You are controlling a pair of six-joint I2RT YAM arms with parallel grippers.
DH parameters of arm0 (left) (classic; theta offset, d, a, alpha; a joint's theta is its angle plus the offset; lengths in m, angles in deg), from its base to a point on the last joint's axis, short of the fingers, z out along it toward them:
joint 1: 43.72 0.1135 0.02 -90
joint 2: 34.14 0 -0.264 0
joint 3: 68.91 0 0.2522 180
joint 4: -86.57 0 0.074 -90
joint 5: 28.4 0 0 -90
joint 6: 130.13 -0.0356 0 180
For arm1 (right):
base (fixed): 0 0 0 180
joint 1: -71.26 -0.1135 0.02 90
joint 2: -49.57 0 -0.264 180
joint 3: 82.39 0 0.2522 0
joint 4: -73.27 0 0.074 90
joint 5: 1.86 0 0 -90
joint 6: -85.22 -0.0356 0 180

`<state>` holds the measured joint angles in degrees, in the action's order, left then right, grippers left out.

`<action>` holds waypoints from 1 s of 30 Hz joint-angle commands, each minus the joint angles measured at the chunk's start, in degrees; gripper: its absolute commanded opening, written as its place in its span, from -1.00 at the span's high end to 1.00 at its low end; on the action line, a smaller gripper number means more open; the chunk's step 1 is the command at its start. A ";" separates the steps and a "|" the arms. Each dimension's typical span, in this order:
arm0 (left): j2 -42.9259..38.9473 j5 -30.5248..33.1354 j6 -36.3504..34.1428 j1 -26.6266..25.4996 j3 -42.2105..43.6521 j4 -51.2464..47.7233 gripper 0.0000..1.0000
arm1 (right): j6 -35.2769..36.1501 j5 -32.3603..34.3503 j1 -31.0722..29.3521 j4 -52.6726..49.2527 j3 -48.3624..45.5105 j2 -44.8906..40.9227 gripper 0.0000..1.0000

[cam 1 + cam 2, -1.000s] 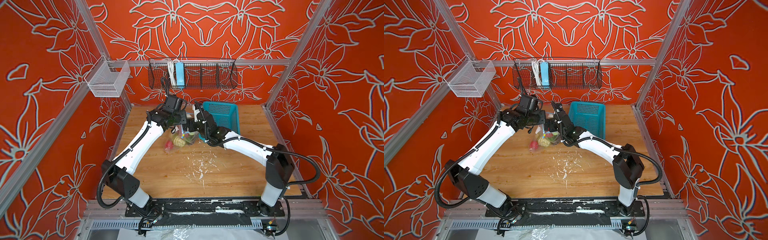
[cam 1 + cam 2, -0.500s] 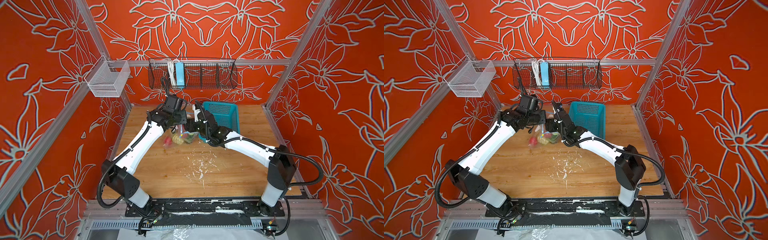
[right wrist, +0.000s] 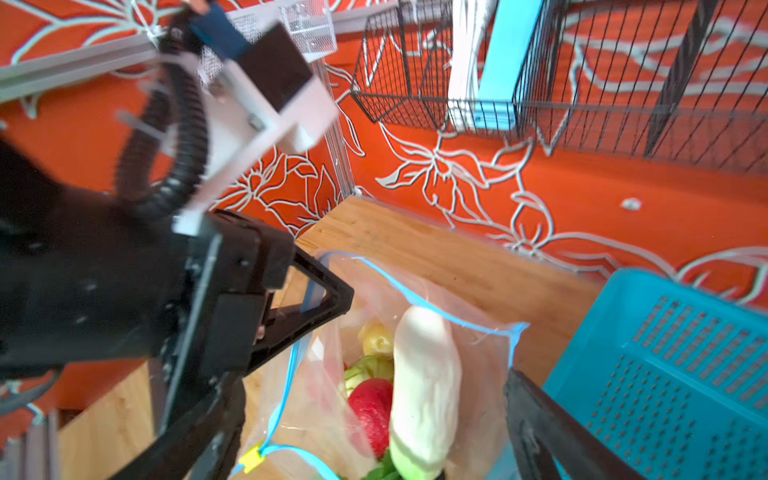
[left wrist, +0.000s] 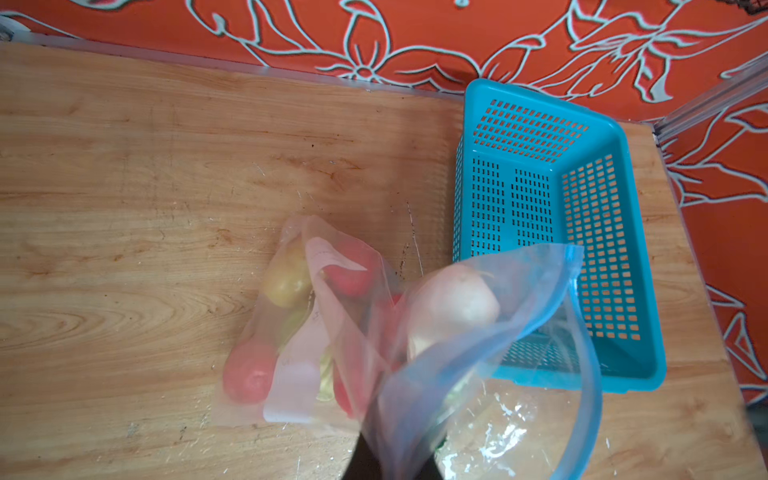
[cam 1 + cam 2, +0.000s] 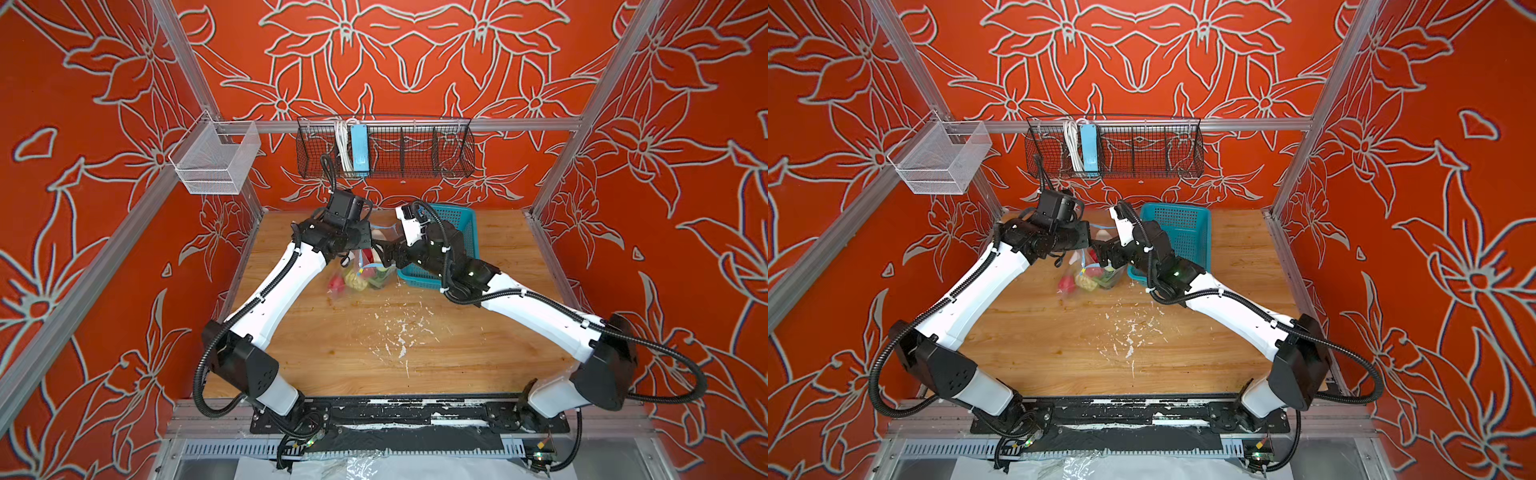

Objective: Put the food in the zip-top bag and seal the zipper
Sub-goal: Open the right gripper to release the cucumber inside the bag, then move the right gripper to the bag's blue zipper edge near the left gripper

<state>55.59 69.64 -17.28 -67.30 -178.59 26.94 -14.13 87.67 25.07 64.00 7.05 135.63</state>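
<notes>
1. Fingers (image 3: 338,296) of the left gripper (image 3: 328,305): pinched shut on the zipper (image 3: 415,297), holding one lip of the zip-top bag (image 3: 490,365) up off the table (image 4: 124,208).
2. Fingers (image 3: 536,419) of the right gripper (image 3: 374,399): spread wide on either side of the bag's mouth, gripping nothing, clear of the white radish (image 3: 424,386) between them.
3. Radish: on end in the open mouth, top about level with the far lip, lower end among red fruit (image 3: 372,411), green cabbage (image 3: 365,370) and a yellow potato (image 3: 376,338) already inside.
4. Bag: belly resting on the table toward the back, just beside the teal basket (image 4: 532,199); yellow slider tab (image 3: 251,457) sitting where the blue strip bends.
5. Risk from here: a jammed slider, with the radish left standing and the lips propped apart; a dropped mouth and spilled load, from a slip of the single pinch on slick film; a snagged bag wall, from a careless exit by the right fingers.
</notes>
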 commanded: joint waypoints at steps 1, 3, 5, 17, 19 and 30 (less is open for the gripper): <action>-1.19 -1.22 -2.18 0.52 -0.06 0.89 1.00 | 9.83 -2.71 -0.95 -1.73 0.39 -1.38 -0.96; -1.06 -2.33 -3.56 0.87 0.07 0.63 1.00 | 15.39 -7.52 -1.00 -6.98 2.21 -0.67 -0.96; -0.72 -2.99 -4.37 0.98 -0.04 0.11 1.00 | 20.38 -8.85 -1.78 -13.11 4.70 0.51 -0.95; 0.23 -7.07 -4.54 1.03 3.31 0.60 1.00 | 42.72 -15.20 -5.92 -6.83 -4.74 -2.91 -0.77; 0.28 -7.07 -4.77 1.08 3.54 0.43 1.00 | 46.39 -17.03 -5.99 -6.47 -6.12 -3.83 -0.66; 0.69 -7.79 -4.36 1.08 3.99 -0.61 1.00 | 62.83 -14.08 -9.46 -9.70 -5.07 -3.33 -0.25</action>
<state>55.94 62.31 -21.30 -66.49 -174.70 26.20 40.23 71.52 17.42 53.05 0.86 132.70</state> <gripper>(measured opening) 0.047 0.632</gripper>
